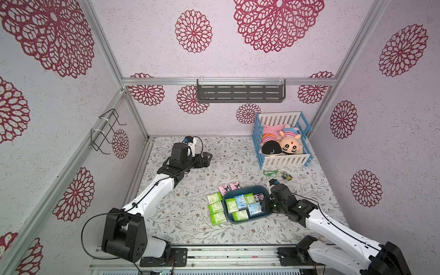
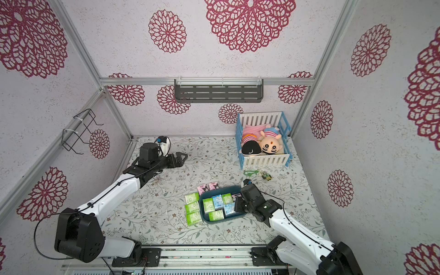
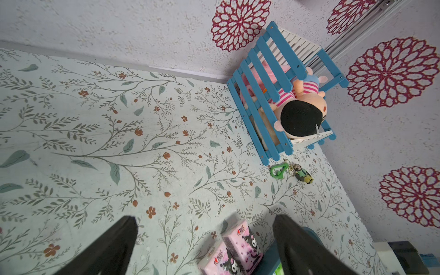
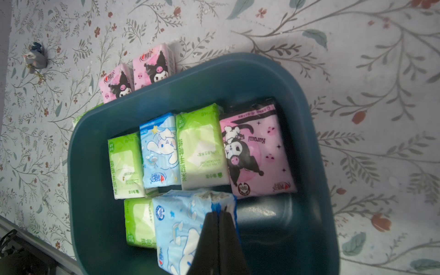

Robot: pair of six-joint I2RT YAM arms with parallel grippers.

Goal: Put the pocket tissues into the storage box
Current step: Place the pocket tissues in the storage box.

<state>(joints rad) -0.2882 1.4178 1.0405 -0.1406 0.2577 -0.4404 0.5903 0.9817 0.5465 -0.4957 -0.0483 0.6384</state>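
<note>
The storage box (image 1: 252, 188) sits on the floral surface (image 1: 185, 214), a little toward 4 o'clock from the middle in both top views. Six of the pocket tissues (image 1: 249, 198) lie flat inside it. Four form a row along its 12 o'clock wall, running from 9 to 3 o'clock: green, light blue, green, then a pink pack (image 4: 257, 154) with a black cartoon figure. Nearer the 6 o'clock wall lie one more green pack (image 4: 139, 221) and a light blue pack (image 4: 181, 226).

The right hand (image 4: 217, 213) reaches into the box from its 3 o'clock side with its jaws pressed together. Its tips lie at the crumpled end of that light blue pack. I cannot tell whether a fold of the wrapper is caught between them.

Five packs are outside the box. Three green packs (image 1: 216, 207) lie in a column just beside its 9 o'clock wall. Two pink packs (image 1: 229, 187) lie side by side against its 11 o'clock rim.

The left hand (image 3: 204, 217) is high over the surface toward 10 o'clock, well apart from the box. Its jaws are spread wide and hold nothing.

A blue-and-white crib (image 1: 258, 152) holding plush dolls (image 1: 289, 145) stands in the 1 o'clock corner. A green keyring (image 1: 270, 172) with a small figure lies between the crib and the box.
</note>
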